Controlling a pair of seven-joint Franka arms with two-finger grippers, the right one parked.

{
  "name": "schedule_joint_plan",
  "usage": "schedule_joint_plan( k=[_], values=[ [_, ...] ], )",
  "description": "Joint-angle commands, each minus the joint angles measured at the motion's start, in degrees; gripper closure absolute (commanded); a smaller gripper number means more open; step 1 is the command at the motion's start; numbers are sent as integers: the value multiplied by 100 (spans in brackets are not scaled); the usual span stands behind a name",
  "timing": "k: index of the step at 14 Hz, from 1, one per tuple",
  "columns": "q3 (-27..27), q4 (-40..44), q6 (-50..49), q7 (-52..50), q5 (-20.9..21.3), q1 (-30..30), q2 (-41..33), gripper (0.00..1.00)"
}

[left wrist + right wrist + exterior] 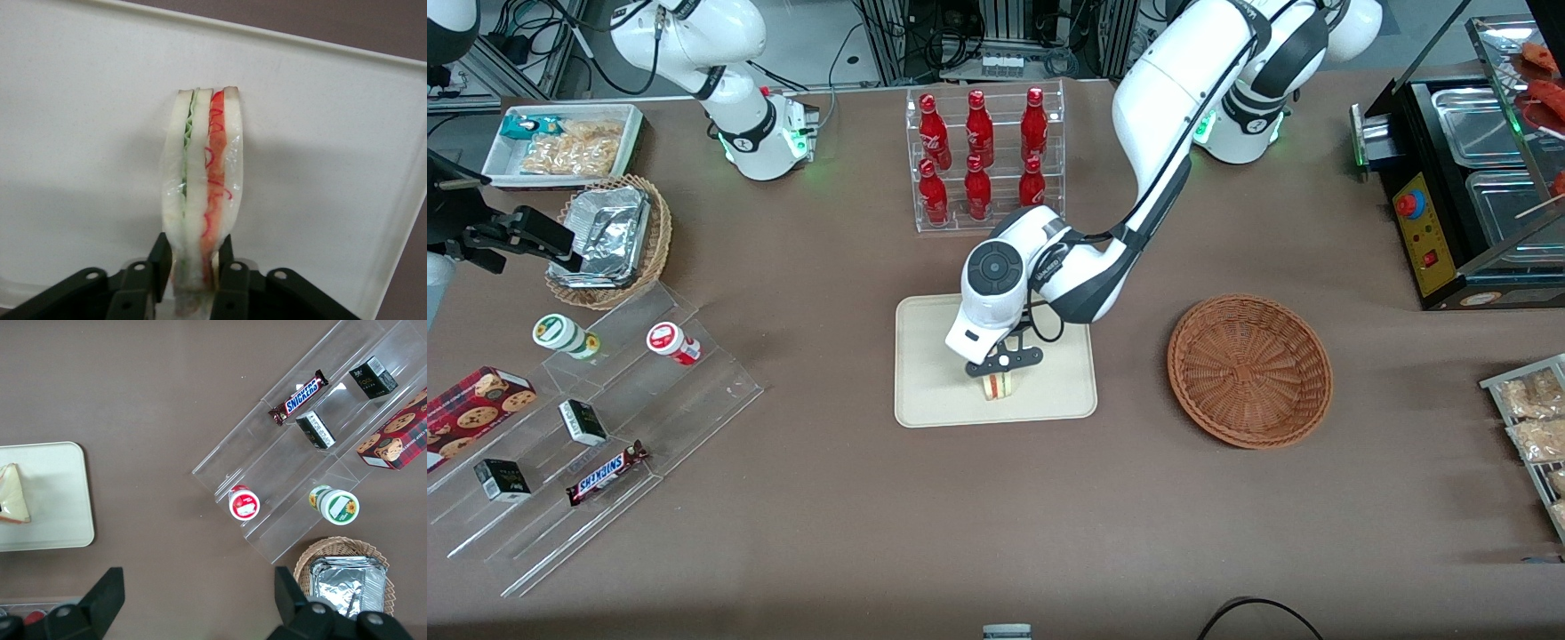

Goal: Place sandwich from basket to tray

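The sandwich [997, 385], a white wedge with red and green filling along its edge, stands on edge on the cream tray [934, 356], near the tray's edge closest to the front camera. My left gripper [1000, 373] comes down on it from above and is shut on the sandwich. The left wrist view shows the sandwich [203, 173] squeezed between the two black fingers of the gripper [193, 248], with the tray [320, 133] under it. The reddish-brown basket [1249, 369] sits beside the tray toward the working arm's end and holds nothing. The right wrist view catches the sandwich [13, 495] on the tray [60, 493].
A clear rack of red bottles [983, 160] stands farther from the front camera than the tray. Toward the parked arm's end are a clear stepped shelf with snacks [587, 427], a tan basket of foil trays [609, 240] and a white bin [560, 142]. A black food warmer [1476, 178] sits at the working arm's end.
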Motion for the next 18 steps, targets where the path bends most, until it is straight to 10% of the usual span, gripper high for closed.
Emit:
schedule_joint_plan(
  k=[1, 18],
  values=[
    [19, 171, -79, 47, -5, -55, -6, 0],
    [370, -320, -2794, 100, 443, 612, -1851, 0]
  ],
)
